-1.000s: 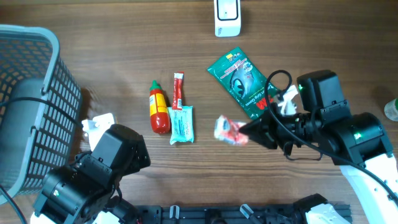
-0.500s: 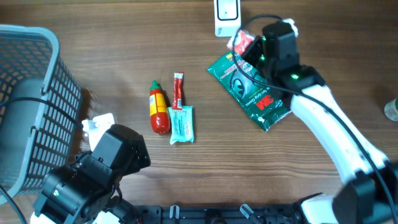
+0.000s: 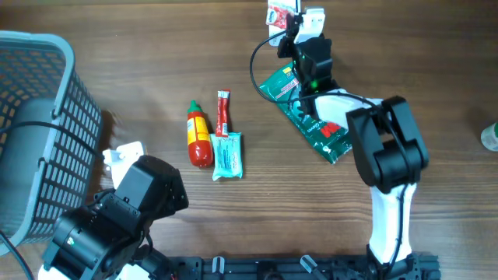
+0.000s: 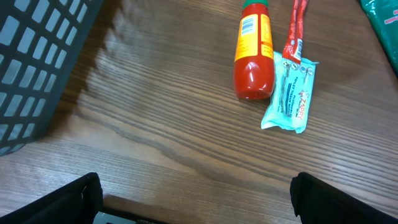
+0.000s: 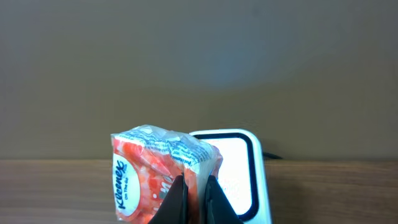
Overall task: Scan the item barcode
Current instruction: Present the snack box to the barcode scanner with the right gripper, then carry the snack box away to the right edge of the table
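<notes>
Within the right hand point(image 5: 194, 190) — tissue pack point(image 5: 149, 168) pinched, scanner point(image 5: 239, 163) just behind.

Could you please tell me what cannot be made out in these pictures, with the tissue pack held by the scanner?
Barcode on the tissue pack: shows in neither overhead nor right wrist view; the right gripper covers its lower part.
The scanner: in the overhead view hidden behind pack and gripper at the top edge.
The green packet: middle under the right arm, overhead.
An object at the right edge, overhead: cut off, unidentifiable.
</notes>
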`<state>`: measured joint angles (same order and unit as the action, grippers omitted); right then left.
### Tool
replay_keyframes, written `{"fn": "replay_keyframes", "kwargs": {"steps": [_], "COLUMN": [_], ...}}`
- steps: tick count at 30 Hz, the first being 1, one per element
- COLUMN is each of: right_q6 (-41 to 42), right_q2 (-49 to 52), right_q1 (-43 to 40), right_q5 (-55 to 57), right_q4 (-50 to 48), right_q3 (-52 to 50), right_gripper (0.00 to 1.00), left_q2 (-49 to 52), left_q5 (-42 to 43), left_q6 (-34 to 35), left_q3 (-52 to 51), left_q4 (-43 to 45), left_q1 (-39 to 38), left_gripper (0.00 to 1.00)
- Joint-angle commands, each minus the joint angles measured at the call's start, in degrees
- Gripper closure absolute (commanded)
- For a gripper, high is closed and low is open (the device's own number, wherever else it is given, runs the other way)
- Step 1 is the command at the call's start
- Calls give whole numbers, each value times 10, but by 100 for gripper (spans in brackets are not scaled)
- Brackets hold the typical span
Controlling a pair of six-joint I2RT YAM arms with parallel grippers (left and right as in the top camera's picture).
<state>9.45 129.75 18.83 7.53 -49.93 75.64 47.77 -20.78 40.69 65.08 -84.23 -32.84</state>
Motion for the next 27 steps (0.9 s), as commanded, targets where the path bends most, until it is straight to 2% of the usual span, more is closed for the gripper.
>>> {"fn": "replay_keyframes", "kwargs": {"steps": [1,5,9,14,17,22,25,27], "right_q6": [-35,-33,-34,-33,-34,-23,26,50], "right_q2": [76,104,78,-37,-95,-106,-103,-100], "right_q1": [-16,-22,-26,-79,-143,-269,-343,-388], "right_q5": [2,2,18,125,184,214,214,209], "right_q4": [-1,3,33,230,367,589,658,661], "right_q3": [96,136,136,136,136,132,122,112], "right_gripper": [95,96,96,96,96,96,96,96], "left_q2": [-1,-1,-1,-1,-1,-1,-1,-1], "left_q5": [-7,-7,-7,-7,-7,-7,-7,-7], "left_q6": [7,7,7,7,7,7,7,7], "left_q3": [1,1,1,1,1,1,1,1], "left_q4": [0,0,0,0,0,0,0,0], "left_q1": [-1,0,-1,-1,-1,0,0,-1], "left_gripper": [0,0,0,0,0,0,0,0]}}
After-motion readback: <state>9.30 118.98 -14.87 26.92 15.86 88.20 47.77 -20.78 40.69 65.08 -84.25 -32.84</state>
